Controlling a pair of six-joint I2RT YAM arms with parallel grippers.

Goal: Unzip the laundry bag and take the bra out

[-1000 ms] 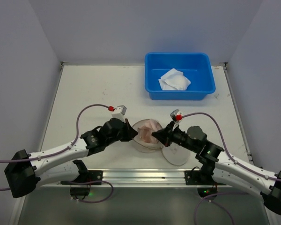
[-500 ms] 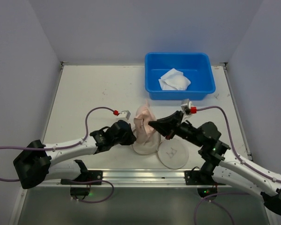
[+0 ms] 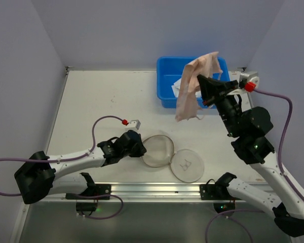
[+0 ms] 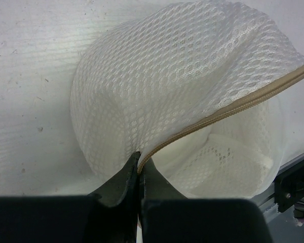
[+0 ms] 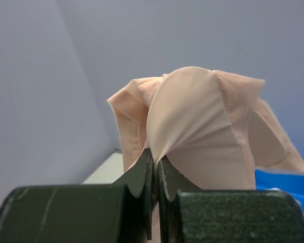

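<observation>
**Mesh pouch unzipped, bra lifted clear**

On the worktop [image 3: 106, 96], a blue tub [image 3: 164, 83] is seen at the far right corner. The laundry bag [image 3: 156, 150] lies at the middle of the near edge. Its zipper is undone, and its round top [image 3: 187, 164] is flapped open just beside it, toward the right. No pink fabric is seen inside the bag. The bra [image 3: 190, 91] is held high in the air over the tub's near left part, well apart from the bag. The right gripper [image 3: 201, 83] is clamped on a fold of the bra. The left gripper [image 3: 139, 148] is pinched onto the bag's tan zipper rim. Both steps are judged done; at most, setting the bra down remains.
</observation>
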